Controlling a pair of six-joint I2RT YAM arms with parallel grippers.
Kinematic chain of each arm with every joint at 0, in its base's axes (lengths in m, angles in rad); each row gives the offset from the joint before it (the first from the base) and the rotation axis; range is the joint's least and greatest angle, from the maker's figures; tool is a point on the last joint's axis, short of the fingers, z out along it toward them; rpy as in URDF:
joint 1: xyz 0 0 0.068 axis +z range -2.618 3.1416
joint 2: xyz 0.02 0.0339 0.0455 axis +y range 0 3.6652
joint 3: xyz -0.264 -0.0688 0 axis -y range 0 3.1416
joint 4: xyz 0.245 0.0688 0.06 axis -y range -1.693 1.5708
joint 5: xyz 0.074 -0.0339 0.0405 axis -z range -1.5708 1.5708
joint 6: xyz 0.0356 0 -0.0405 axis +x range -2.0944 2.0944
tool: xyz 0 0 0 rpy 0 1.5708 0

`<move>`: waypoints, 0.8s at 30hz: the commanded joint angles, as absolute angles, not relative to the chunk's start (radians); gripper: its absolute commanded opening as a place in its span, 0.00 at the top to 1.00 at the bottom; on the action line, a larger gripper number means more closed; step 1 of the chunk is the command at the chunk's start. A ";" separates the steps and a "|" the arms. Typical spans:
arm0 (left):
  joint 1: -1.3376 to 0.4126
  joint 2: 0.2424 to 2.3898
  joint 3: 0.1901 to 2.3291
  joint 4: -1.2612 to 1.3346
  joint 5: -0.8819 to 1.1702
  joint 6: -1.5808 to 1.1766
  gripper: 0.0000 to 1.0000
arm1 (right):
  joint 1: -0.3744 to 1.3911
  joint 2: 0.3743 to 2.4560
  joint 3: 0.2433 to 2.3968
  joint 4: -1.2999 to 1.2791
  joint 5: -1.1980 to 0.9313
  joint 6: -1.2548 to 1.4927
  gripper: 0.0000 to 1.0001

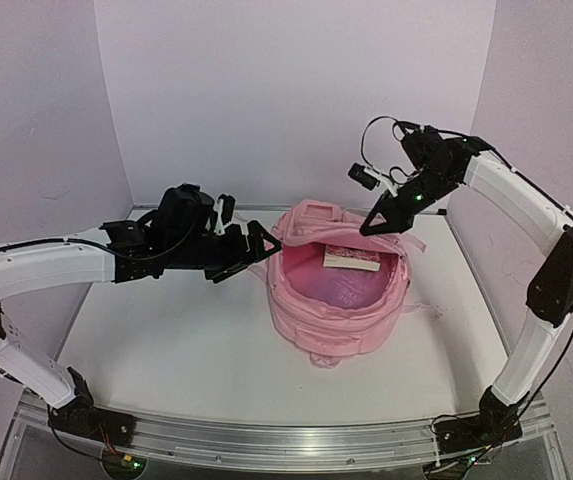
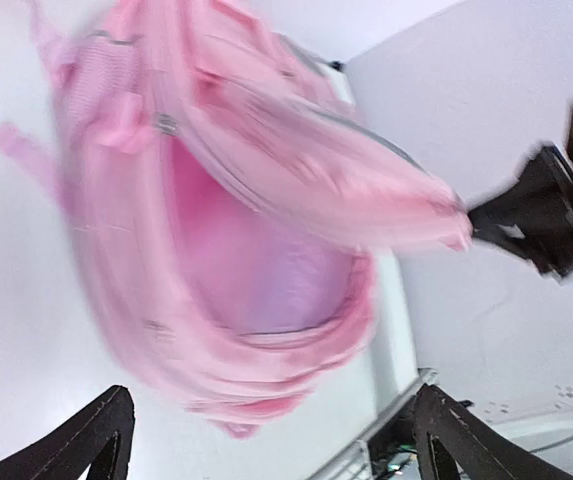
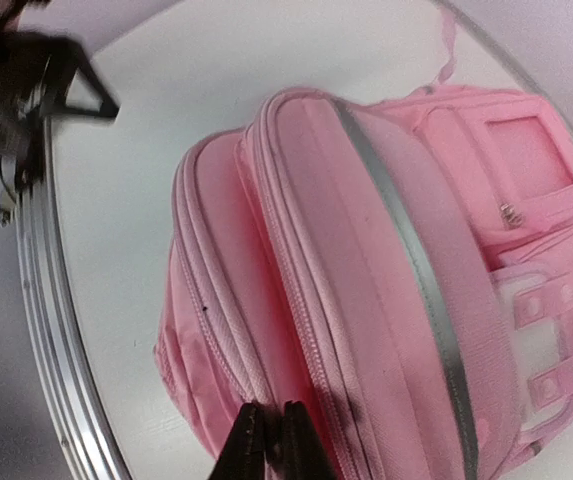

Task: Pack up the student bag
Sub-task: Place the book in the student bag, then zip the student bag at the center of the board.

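- The right hand (image 1: 374, 226) has its fingers (image 3: 251, 448) pressed almost together, pinching the rim of the student bag (image 1: 336, 300) at the far right side of its mouth. In the left wrist view the pink fabric is drawn to a point at that hand's tip.
- The left hand (image 1: 248, 255) is spread wide with nothing between its fingers (image 2: 101, 440). It hangs just beside the bag's left side, and whether it touches the bag cannot be told.
- The student bag lies in the middle of the white worktop (image 1: 166, 350), between the two hands, its main compartment gaping upward.
- Inside, against the far wall of the compartment, lies a flat printed item (image 1: 352, 259).
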State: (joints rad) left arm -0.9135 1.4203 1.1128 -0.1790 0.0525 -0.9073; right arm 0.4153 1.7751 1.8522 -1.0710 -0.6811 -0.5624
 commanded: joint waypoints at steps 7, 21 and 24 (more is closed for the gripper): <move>-0.672 1.609 1.310 -0.364 0.351 -0.707 0.01 | 0.410 1.860 1.953 -1.419 -0.723 -0.778 0.25; -0.507 1.984 1.670 -0.465 0.743 -0.480 0.22 | 0.354 2.008 2.013 -1.217 -0.631 -0.522 0.24; -0.505 2.051 1.709 -0.461 0.780 -0.512 0.27 | 0.331 2.040 2.004 -1.223 -0.639 -0.524 0.25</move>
State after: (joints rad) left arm -0.4984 1.9842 1.6315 -0.4410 0.6679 -0.5201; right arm 0.3579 2.0054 1.9809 -1.2247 -0.6452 -0.5399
